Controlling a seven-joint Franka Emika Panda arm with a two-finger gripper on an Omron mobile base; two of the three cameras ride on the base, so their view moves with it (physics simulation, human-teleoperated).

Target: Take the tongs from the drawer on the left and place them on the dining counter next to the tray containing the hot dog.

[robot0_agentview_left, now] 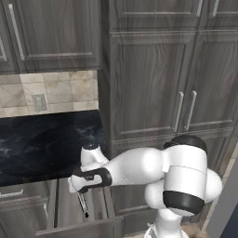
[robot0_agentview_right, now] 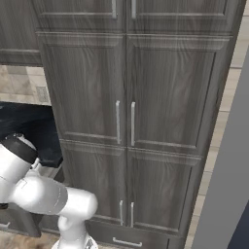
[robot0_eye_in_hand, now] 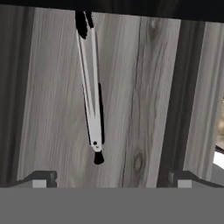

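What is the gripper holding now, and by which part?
Nothing. The gripper is open above the open drawer, and the tongs lie flat on the drawer floor between its fingertips, not touched.

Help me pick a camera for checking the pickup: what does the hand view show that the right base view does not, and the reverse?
Hand view: the tongs lying on the pale wood floor of the open drawer, with the open gripper above them, not touching.

Right base view: the tall cabinet doors with long handles, and the arm's white links.

Shared: the black countertop appears in both; they also share dark wood-grain cabinetry.
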